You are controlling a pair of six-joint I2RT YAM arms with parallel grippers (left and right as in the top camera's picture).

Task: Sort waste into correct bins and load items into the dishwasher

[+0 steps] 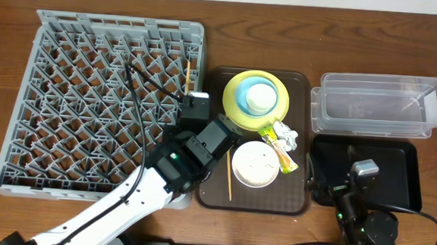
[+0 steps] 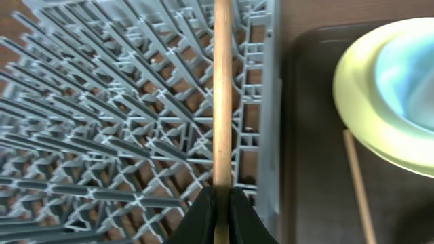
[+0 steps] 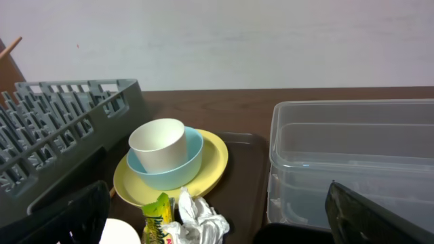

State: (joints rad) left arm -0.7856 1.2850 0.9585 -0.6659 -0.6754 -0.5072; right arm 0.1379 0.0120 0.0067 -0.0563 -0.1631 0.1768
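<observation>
My left gripper is shut on a wooden chopstick and holds it over the right edge of the grey dish rack. A second chopstick lies on the brown tray beside the white bowl. The white cup sits in the light blue bowl on the yellow plate. The snack wrapper and paper scrap lie right of the bowl. My right gripper is open and empty over the black tray.
The brown serving tray stands between the rack and the bins. The clear plastic tub sits at the back right, behind the black tray. Black cables cross the rack near my left arm.
</observation>
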